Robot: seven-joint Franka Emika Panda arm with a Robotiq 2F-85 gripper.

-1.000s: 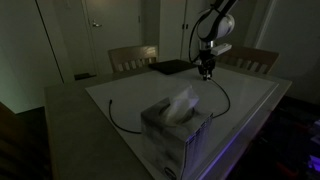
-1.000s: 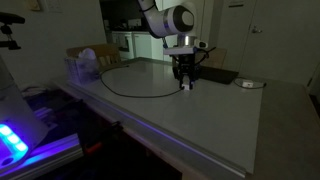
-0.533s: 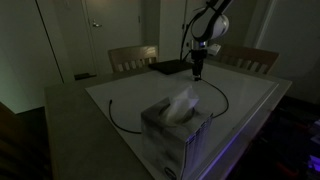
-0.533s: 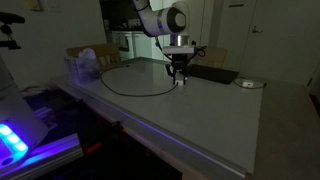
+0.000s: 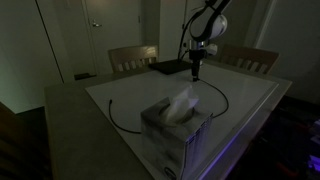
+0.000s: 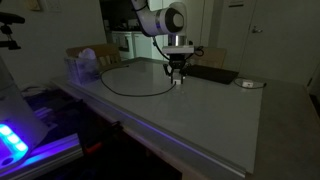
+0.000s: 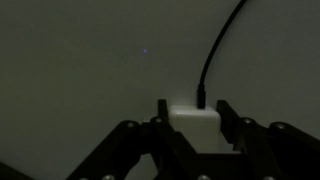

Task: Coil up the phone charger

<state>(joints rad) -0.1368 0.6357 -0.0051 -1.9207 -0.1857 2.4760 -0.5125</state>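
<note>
**A:** The tool [image 7: 193, 110], what has it got?

**B:** Its fingers pinch the white plug [image 7: 194, 126] from both sides, low centre in the wrist view. The cord [image 7: 215, 55] runs off to the upper right.

**A:** And the rest of the charger [image 6: 135, 93]?

**B:** It lies in one wide, loose loop on the worktop [image 6: 225, 115], left of centre.

**A:** What could go wrong?

**B:** I think the small plug could twist or slip out if the cord pulls taut. In an exterior view the loop passes close by the tissue box [image 5: 175, 125], so it might catch there. A springy cord may also refuse to stay coiled.

**A:** Surface and room?

**B:** The worktop is pale, flat and smooth, with a black pad [image 5: 170, 67] towards the back. The room is dim, with chairs [image 5: 133, 57] behind, a door [image 5: 100, 30] at the upper left and a violet glow at the lower right.
</note>
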